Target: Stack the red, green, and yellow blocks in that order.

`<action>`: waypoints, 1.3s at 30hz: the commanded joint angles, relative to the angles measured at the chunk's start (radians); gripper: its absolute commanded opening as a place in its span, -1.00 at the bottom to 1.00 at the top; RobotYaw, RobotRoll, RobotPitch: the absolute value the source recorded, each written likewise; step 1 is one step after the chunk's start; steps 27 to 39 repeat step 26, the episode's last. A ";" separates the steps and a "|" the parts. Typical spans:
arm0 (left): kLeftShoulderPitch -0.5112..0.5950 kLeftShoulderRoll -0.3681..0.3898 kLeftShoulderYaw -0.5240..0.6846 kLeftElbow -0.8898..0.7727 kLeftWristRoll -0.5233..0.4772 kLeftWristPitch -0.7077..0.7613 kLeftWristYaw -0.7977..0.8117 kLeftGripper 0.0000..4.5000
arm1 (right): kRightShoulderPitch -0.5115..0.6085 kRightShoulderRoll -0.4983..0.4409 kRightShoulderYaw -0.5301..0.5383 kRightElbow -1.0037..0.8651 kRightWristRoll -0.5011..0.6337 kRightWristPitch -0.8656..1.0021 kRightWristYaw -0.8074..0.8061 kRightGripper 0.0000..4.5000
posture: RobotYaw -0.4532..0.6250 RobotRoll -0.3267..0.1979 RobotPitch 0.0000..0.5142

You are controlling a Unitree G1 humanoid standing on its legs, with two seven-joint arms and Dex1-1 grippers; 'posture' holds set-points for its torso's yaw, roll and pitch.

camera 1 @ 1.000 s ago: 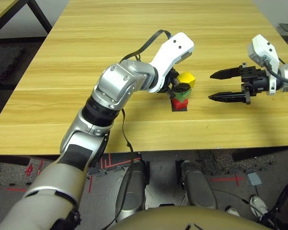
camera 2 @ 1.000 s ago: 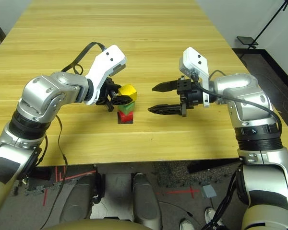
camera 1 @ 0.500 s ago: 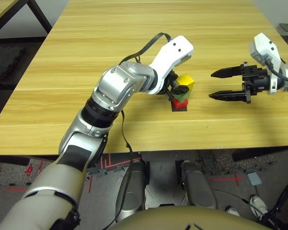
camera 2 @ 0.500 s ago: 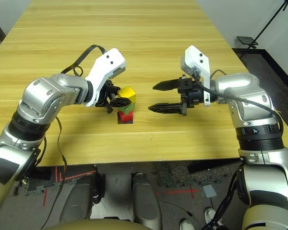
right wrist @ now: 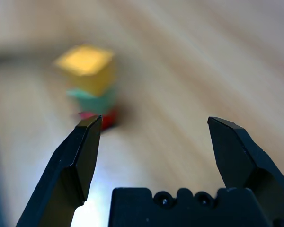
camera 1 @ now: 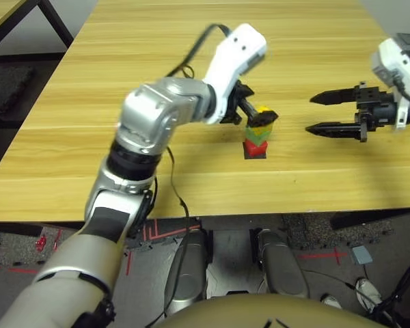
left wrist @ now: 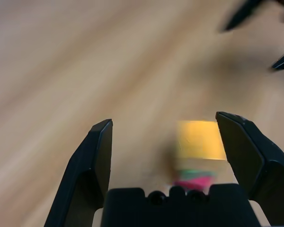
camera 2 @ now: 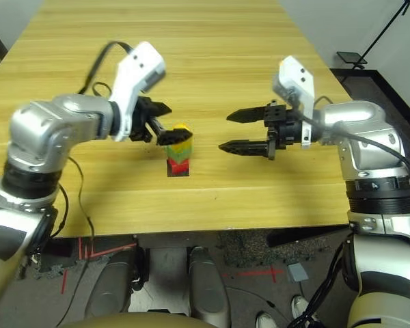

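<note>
So I'm looking at the three cubes sitting stacked near the middle of the worktop (camera 1: 89, 102): red block (camera 2: 178, 165) at the bottom, green block (camera 2: 180, 151) on it, yellow block (camera 2: 181, 132) on top. The stack is resting on a small black square patch (camera 2: 178, 172). My left tool (camera 2: 162, 123) is hanging just beside the yellow block with its fingers spread wide, not pinching anything. My right tool (camera 2: 240, 130) is hovering well apart on the other side, also spread wide and holding nothing.
</note>
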 commanded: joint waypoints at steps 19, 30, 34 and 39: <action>0.521 -0.206 0.189 0.518 0.280 -1.291 0.336 0.98 | -0.054 0.100 -0.261 0.878 -0.096 -0.766 -0.600 1.00 | -0.03 -0.21 -0.49; 0.573 -0.199 0.187 0.531 0.302 -1.290 0.400 0.98 | -0.022 0.103 -0.279 0.888 -0.099 -0.797 -0.628 1.00 | 0.04 -0.23 -0.55; 0.573 -0.199 0.187 0.531 0.302 -1.290 0.400 0.98 | -0.022 0.103 -0.279 0.888 -0.099 -0.797 -0.628 1.00 | 0.04 -0.23 -0.55; 0.573 -0.199 0.187 0.531 0.302 -1.290 0.400 0.98 | -0.022 0.103 -0.279 0.888 -0.099 -0.797 -0.628 1.00 | 0.04 -0.23 -0.55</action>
